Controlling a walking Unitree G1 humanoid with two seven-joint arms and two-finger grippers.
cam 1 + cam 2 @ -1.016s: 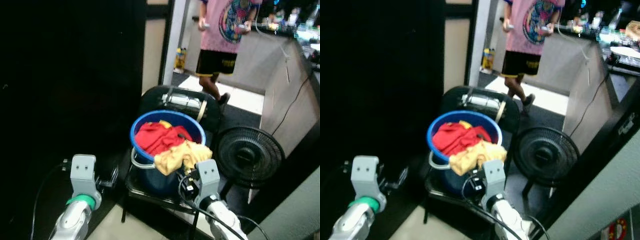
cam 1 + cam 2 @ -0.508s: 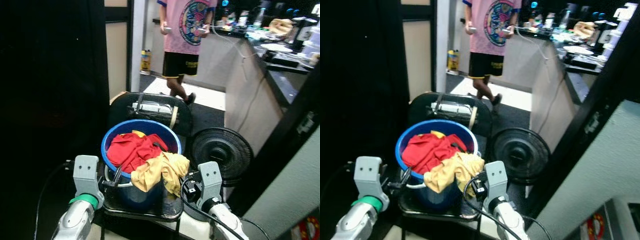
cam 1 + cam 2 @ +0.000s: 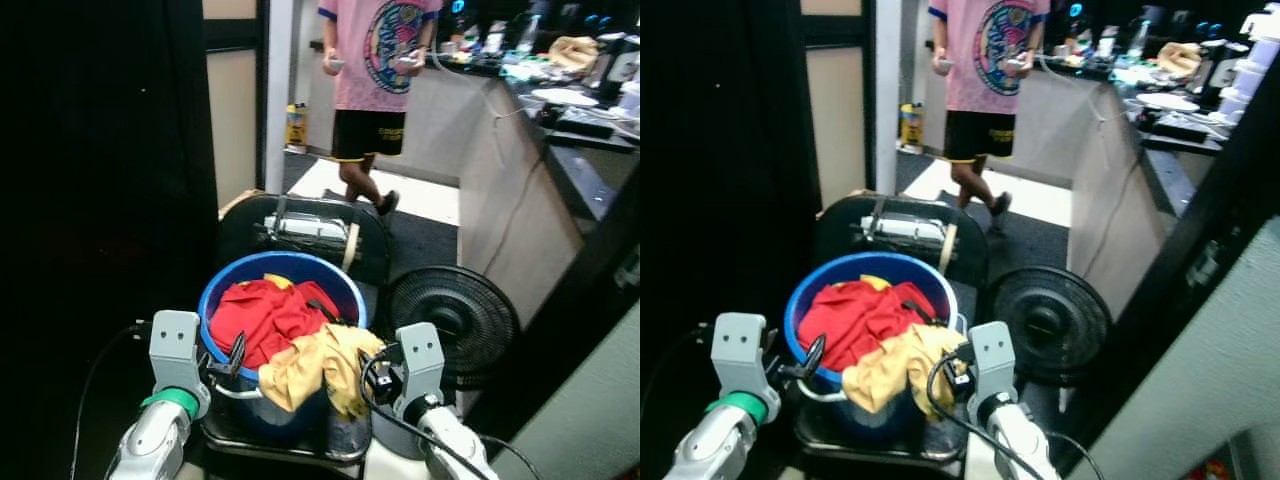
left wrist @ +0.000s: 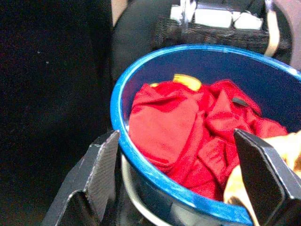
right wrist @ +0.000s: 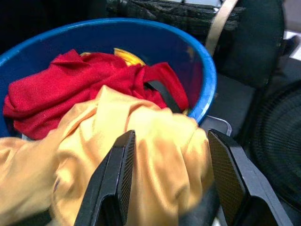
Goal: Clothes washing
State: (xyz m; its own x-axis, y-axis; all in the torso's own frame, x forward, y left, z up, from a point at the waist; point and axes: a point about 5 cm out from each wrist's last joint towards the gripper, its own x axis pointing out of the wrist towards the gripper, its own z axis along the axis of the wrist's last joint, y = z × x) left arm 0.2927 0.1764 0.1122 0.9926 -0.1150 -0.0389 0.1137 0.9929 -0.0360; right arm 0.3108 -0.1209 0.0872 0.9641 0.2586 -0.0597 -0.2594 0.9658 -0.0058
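Note:
A blue bucket (image 3: 283, 262) stands on a black stool (image 3: 300, 442) in front of me. Red clothes (image 3: 262, 312) fill it, and a yellow garment (image 3: 318, 365) hangs over its near rim. My left gripper (image 3: 232, 358) is open at the bucket's left side. In the left wrist view its fingers (image 4: 101, 165) straddle the blue rim (image 4: 123, 94). At the bucket's near right my right gripper (image 3: 378, 372) is open too. Its fingers (image 5: 117, 179) stand either side of the yellow garment (image 5: 164, 146), right above it.
A black floor fan (image 3: 452, 318) stands right of the stool. A black bag or chair (image 3: 300, 225) sits behind the bucket. A person (image 3: 375, 90) in a pink shirt stands in the passage beyond. A counter (image 3: 540, 150) runs along the right, and a dark wall (image 3: 100, 200) closes the left.
The whole view has swung and the bucket now sits closer and further left, so I have moved. Both grippers moved at about the same height, the left one to the bucket's rim.

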